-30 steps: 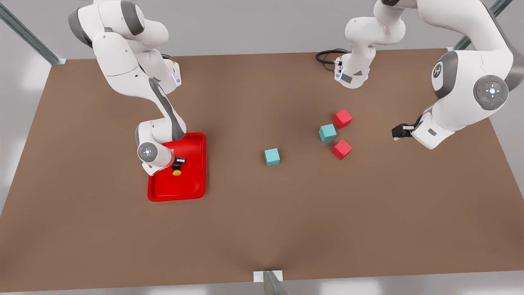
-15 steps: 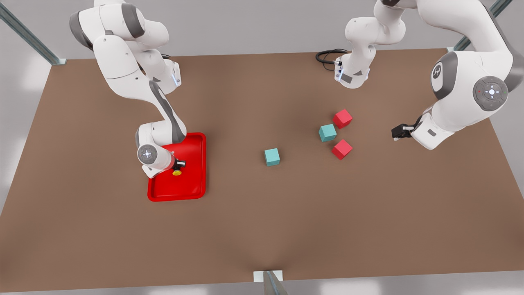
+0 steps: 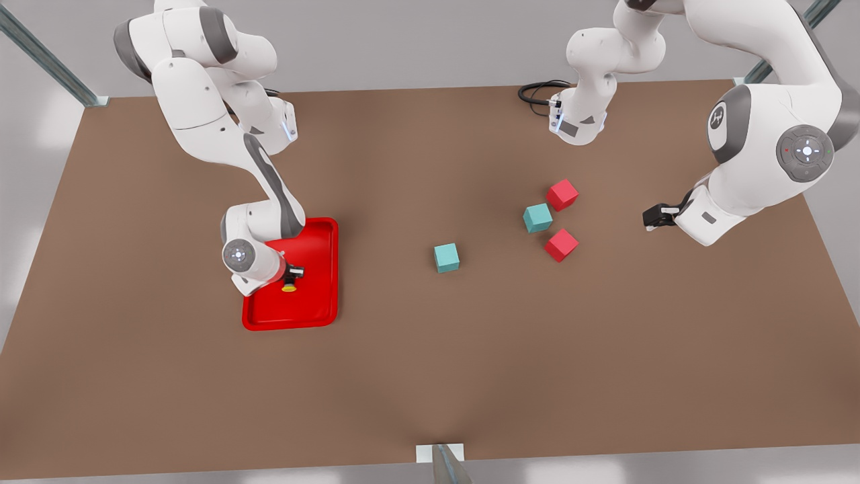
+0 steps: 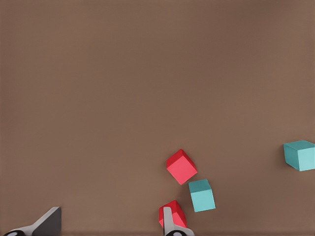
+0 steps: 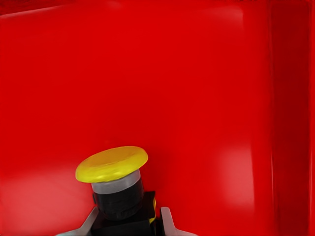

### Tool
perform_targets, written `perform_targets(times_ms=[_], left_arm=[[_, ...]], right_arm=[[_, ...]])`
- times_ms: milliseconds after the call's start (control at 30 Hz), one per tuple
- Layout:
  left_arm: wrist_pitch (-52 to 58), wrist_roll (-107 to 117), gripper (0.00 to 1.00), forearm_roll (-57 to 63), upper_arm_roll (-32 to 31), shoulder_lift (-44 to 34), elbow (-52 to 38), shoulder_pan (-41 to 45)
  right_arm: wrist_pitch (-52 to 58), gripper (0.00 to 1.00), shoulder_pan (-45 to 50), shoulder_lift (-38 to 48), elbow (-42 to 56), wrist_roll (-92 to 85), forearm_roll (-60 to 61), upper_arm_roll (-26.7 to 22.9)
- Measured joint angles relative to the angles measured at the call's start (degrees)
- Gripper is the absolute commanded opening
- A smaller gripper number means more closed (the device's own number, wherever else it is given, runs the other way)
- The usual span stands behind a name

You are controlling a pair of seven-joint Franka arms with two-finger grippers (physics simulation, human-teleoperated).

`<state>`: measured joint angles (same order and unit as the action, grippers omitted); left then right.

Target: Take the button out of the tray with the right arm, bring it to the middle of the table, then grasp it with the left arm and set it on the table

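The button (image 3: 289, 287), a dark body with a yellow cap, is in the red tray (image 3: 316, 316) at the front view's left. My right gripper (image 3: 293, 273) is shut on its body. In the right wrist view the button (image 5: 112, 163) sits between the fingers of my right gripper (image 5: 125, 223), with the tray floor (image 5: 197, 73) behind it. Whether it touches the tray floor I cannot tell. My left gripper (image 3: 650, 217) waits open over the table (image 3: 430, 363) at the front view's right. In the left wrist view the left gripper (image 4: 110, 228) holds nothing.
A teal cube (image 3: 446, 257) lies near the table's middle. A teal cube (image 3: 537, 217) and two red cubes (image 3: 562, 194) (image 3: 560, 244) cluster between it and the left gripper. A black cable (image 3: 537, 91) loops at the far edge.
My right gripper, with the button in it, has shifted slightly toward the front view's left and near side. The left arm has stayed still.
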<state>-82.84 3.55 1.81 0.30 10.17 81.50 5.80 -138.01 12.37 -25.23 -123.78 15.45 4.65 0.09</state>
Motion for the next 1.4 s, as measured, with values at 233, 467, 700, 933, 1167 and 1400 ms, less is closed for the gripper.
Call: perform_targets(times_ms=[233, 467, 700, 933, 1167, 1400], left_arm=[[-0.16, -0.01, 1.00, 0.00, 0.02, 0.08, 0.00, -0.09], [-0.26, -0.02, 1.00, 0.00, 0.02, 0.32, 0.00, -0.08], [-0.27, -0.02, 1.00, 0.00, 0.03, 0.36, 0.00, -0.08], [-0.25, -0.02, 1.00, 0.00, -0.03, 0.36, 0.00, -0.06], [-0.19, -0.03, 1.00, 0.00, 0.00, 0.35, 0.00, -0.07], [-0.17, -0.03, 1.00, 0.00, 0.02, 0.39, 0.00, -0.06]], right_arm=[[0.25, 0.44, 5.17, 2.09, 3.81, -0.69, 1.62, -0.01], [4.76, 0.43, 28.15, -6.52, 30.50, 5.14, 2.88, -0.56], [5.94, 0.43, 37.09, -19.38, 45.25, 18.80, 3.91, -1.02], [3.51, 0.43, 33.54, -21.13, 46.31, 25.34, 4.12, -1.43], [2.16, 0.43, 30.70, -26.15, 49.03, 23.46, 4.34, -0.89], [-2.61, 0.43, 33.04, -38.63, 63.14, 20.27, 6.96, -0.38]])
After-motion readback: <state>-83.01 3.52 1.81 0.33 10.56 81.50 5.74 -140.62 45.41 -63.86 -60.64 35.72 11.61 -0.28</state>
